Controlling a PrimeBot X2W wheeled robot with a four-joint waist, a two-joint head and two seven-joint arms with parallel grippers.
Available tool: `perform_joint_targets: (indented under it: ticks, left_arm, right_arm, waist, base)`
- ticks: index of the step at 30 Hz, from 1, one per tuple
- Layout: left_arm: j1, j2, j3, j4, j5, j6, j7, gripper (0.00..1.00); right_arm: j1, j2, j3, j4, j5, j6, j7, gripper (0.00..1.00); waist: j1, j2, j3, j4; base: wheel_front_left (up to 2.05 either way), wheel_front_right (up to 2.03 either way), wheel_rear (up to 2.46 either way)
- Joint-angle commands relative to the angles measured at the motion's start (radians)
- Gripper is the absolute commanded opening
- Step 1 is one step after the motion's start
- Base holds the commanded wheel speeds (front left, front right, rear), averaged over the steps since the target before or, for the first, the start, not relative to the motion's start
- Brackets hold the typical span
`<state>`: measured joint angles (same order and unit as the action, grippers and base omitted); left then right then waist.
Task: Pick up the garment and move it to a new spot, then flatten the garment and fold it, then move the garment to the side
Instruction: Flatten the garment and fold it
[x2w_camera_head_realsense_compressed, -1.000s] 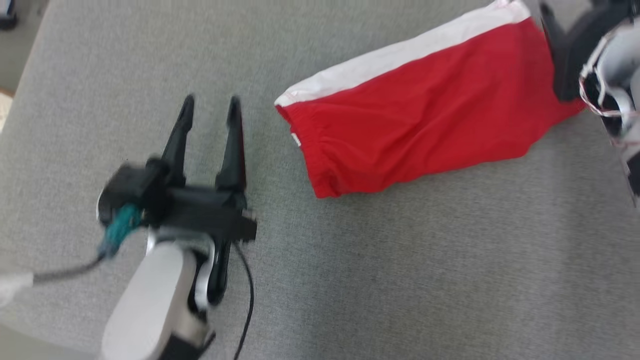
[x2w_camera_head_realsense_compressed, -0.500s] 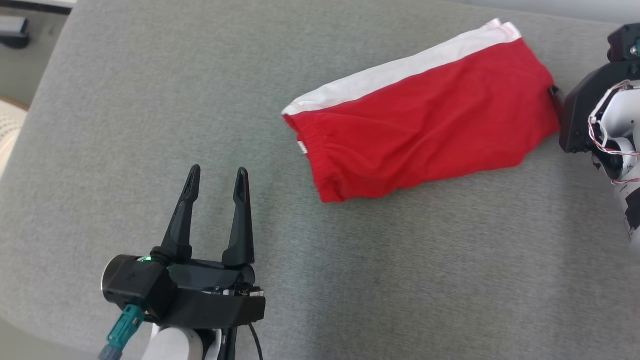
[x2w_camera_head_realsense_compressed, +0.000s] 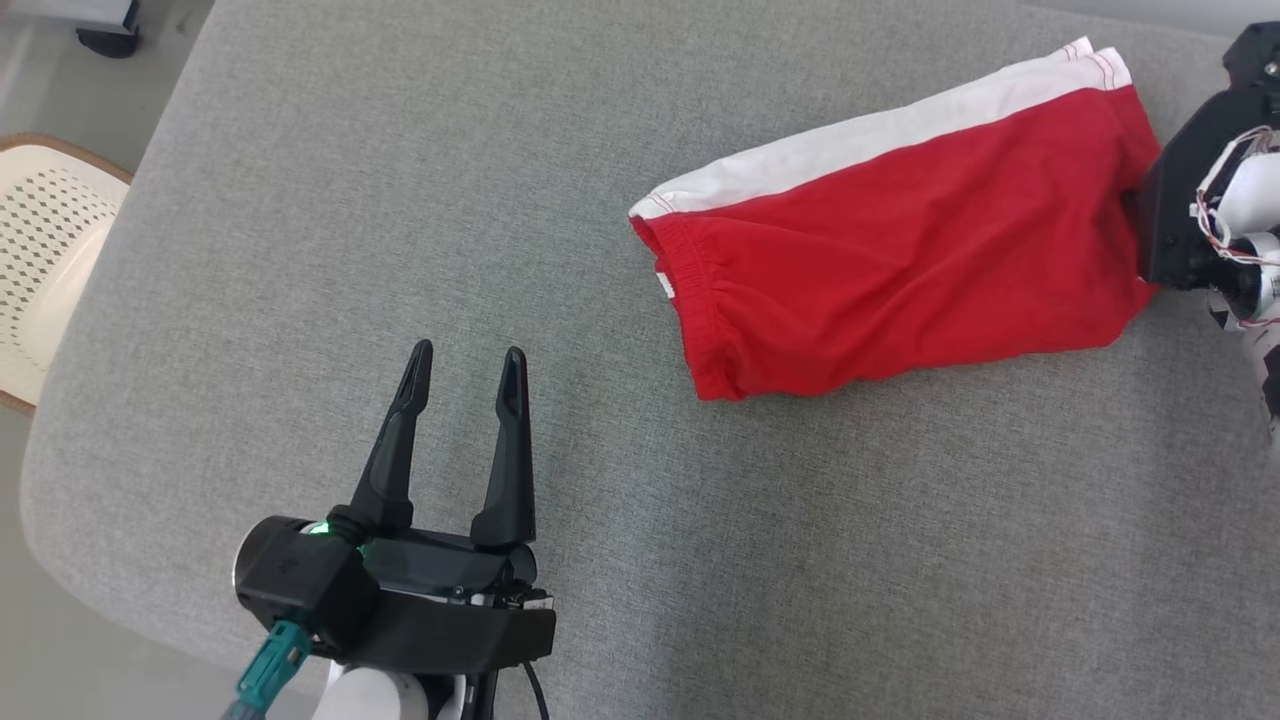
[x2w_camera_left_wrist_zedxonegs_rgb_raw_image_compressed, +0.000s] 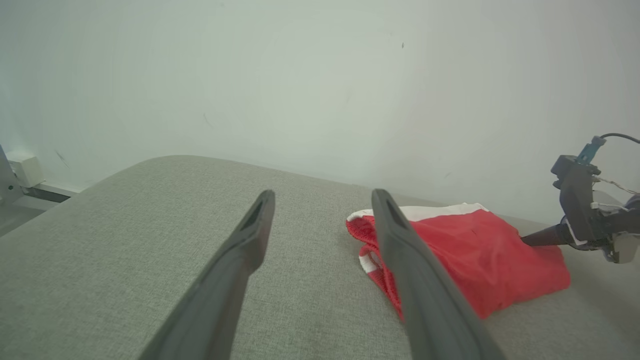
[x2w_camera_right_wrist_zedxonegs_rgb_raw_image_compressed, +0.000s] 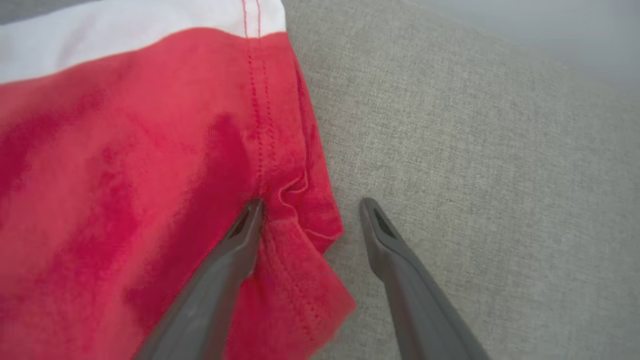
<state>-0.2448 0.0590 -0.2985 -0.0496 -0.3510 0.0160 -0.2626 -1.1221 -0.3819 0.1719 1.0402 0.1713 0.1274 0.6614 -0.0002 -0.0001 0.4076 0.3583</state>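
**Red shorts folded at far right of the grey cushion; both grippers spread, nothing gripped**

- Garment (x2w_camera_head_realsense_compressed: 900, 260): red shorts with a white side stripe (x2w_camera_head_realsense_compressed: 880, 140), folded into a long flat packet. Lies toward the cushion's far right corner, set at a slant. The gathered waistband end points to the cushion's middle; the hem end lies at the right edge.
- Label: small white tag (x2w_camera_head_realsense_compressed: 665, 285) just inside the waistband, too small to read. Red double stitching runs across the white stripe at the hem.
- Right gripper (x2w_camera_right_wrist_zedxonegs_rgb_raw_image_compressed: 311, 204): at the hem end, jaws apart and not closed on anything. One fingertip rests against the red cloth beside the hem seam, where the fabric puckers. The other sits over bare grey weave. A corner of the hem lies between the two fingers, unpinched.
- Left gripper (x2w_camera_head_realsense_compressed: 468, 352): over the near left part of the cushion, well apart from the shorts. Fingers spread and empty, pointing toward the far edge. A green light (x2w_camera_head_realsense_compressed: 320, 527) glows on its body, and a teal connector (x2w_camera_head_realsense_compressed: 270, 665) hangs below.
- Cushion (x2w_camera_head_realsense_compressed: 300, 200): grey woven fabric with a rounded near left corner.
- Beyond the left edge: a white perforated chair seat (x2w_camera_head_realsense_compressed: 50, 260) with a wooden rim, on a pale floor.
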Motion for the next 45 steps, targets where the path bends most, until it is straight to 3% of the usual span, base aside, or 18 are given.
perform_joint_targets:
  ticks: [1, 2, 3, 10, 17, 31, 40, 45]
  left_arm:
    - [0.012, -0.004, -0.002, 0.001, 0.004, -0.006, -0.003, 1.00]
    - [0.013, -0.005, -0.002, 0.002, 0.004, -0.006, -0.003, 1.00]
    - [0.013, -0.005, -0.002, 0.003, 0.004, -0.005, -0.003, 1.00]
    - [0.020, -0.006, 0.002, 0.010, 0.007, -0.015, -0.003, 1.00]
    - [0.005, -0.007, -0.009, 0.027, 0.012, -0.024, -0.003, 1.00]
    - [0.025, 0.009, 0.003, 0.054, 0.004, -0.013, 0.004, 1.00]
    - [0.079, 0.038, 0.037, 0.030, -0.019, 0.008, 0.013, 1.00]
    - [0.084, 0.041, 0.033, 0.029, -0.029, 0.009, 0.020, 1.00]
  right_arm:
    - [0.055, 0.027, 0.012, 0.029, -0.002, 0.006, 0.039, 0.75]
    - [0.064, 0.027, 0.016, 0.025, -0.003, 0.006, 0.055, 0.24]
    - [0.074, 0.025, 0.021, 0.021, -0.002, 0.006, 0.069, 0.00]
    - [0.106, -0.016, 0.011, -0.058, -0.002, 0.002, 0.067, 0.00]
    - [0.155, -0.012, -0.033, -0.154, 0.012, 0.002, 0.053, 0.00]
    - [0.486, -0.042, -0.100, -0.588, 0.074, 0.002, 0.140, 0.00]
    - [0.711, 0.027, -0.200, -0.903, 0.035, 0.002, 0.197, 0.00]
    - [0.695, 0.061, -0.132, -0.982, 0.029, 0.002, 0.213, 0.00]
  waist:
    - [0.0002, 0.0001, -0.005, 0.002]
    - [0.0002, 0.0001, -0.009, 0.001]
    - [0.0002, 0.0001, -0.012, 0.000]
    - [0.0002, 0.0001, -0.035, -0.024]
    - [0.0002, 0.0001, -0.063, -0.049]
    - [0.0002, 0.0001, -0.154, -0.113]
    - [0.0002, 0.0001, -0.190, -0.148]
    - [0.0002, 0.0001, -0.208, -0.142]
  base:
    - [0.00, 0.00, 0.00]
    - [0.00, 0.00, 0.00]
    - [0.00, 0.00, 0.00]
    - [0.00, 0.00, 0.00]
    - [0.00, 0.00, 0.00]
    - [0.00, 0.00, 0.00]
    - [0.00, 0.00, 0.00]
    - [0.00, 0.00, 0.00]
